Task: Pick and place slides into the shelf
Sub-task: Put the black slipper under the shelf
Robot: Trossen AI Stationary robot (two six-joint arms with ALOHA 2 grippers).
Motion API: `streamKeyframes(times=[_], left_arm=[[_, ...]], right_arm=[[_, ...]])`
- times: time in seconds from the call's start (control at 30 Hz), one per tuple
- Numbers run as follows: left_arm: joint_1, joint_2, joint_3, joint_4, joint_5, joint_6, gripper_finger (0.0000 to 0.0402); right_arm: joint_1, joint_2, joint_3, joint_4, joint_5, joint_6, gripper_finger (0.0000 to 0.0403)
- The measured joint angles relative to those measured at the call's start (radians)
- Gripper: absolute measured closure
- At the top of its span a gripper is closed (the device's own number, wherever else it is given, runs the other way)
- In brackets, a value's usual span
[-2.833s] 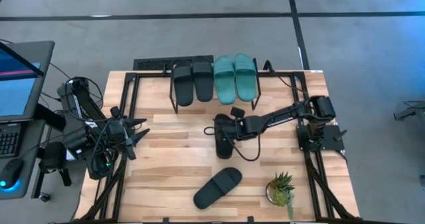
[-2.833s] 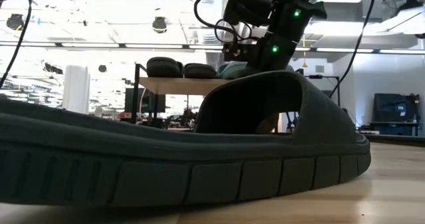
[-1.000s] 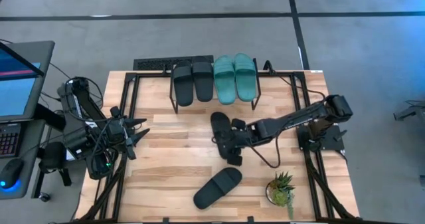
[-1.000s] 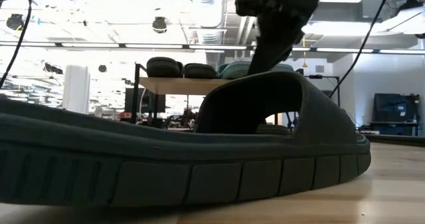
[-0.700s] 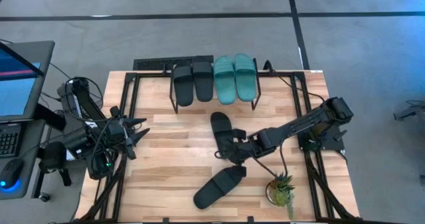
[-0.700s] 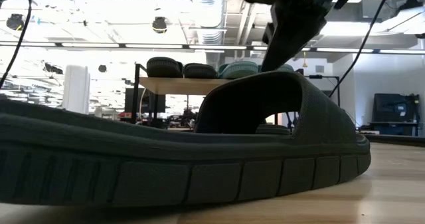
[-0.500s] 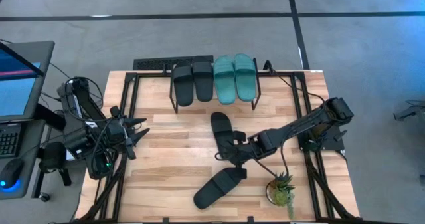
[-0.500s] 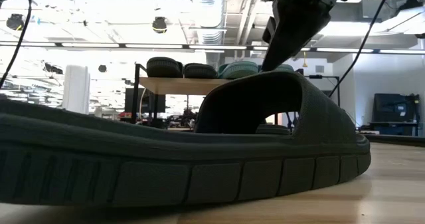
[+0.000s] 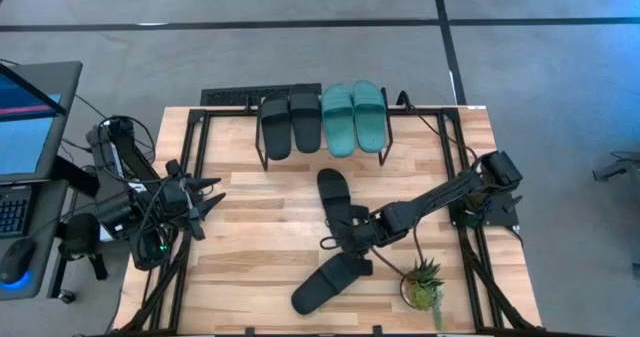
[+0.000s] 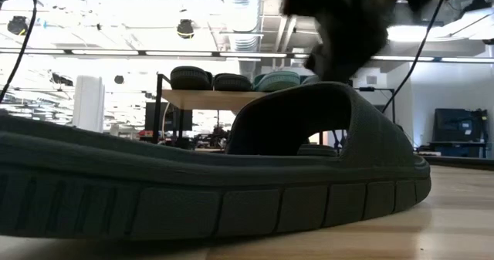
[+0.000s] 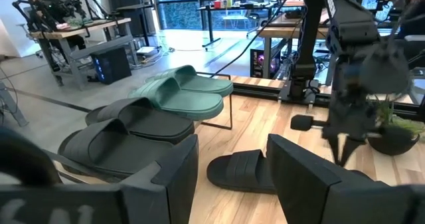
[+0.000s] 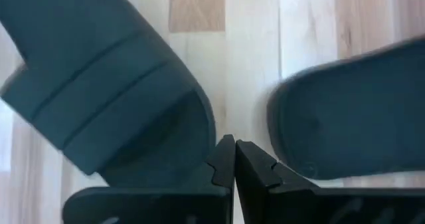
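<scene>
High view: right gripper, jaws together and empty, hung between two loose black slides in front of the shelf; nearer slide lay diagonal. Left gripper waited well apart.

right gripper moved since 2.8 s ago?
Yes. In the high view the right gripper has travelled away from the shelf toward the near edge, by the potted plant, and now sits between the two loose black slides, fingers shut.
</scene>
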Motion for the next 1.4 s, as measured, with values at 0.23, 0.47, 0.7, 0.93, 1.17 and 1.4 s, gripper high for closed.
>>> streamKeyframes(times=[0.23, 0.47, 0.7, 0.93, 1.17, 1.4], left_arm=[[0.000, 0.000, 0.000, -0.001, 0.000, 0.000, 0.0233], [0.000, 0.000, 0.000, -0.005, -0.005, 0.000, 0.0233], [0.000, 0.000, 0.000, -0.004, -0.005, 0.000, 0.0233], [0.000, 0.000, 0.000, -0.004, -0.007, 0.000, 0.0233], [0.000, 0.000, 0.000, -0.004, -0.011, 0.000, 0.0233], [0.000, 0.000, 0.000, -0.004, -0.012, 0.000, 0.0233]], right_arm=[[0.004, 0.036, -0.007, -0.021, -0.002, 0.021, 0.0403], [-0.026, 0.035, -0.004, -0.015, 0.023, 0.015, 0.0403], [-0.037, 0.035, -0.004, -0.022, 0.012, -0.009, 0.0403], [-0.037, 0.035, -0.005, -0.031, 0.003, -0.014, 0.0403], [-0.044, 0.034, -0.060, 0.021, 0.002, 0.025, 0.0403], [-0.041, 0.034, -0.068, 0.039, 0.003, 0.038, 0.0403]])
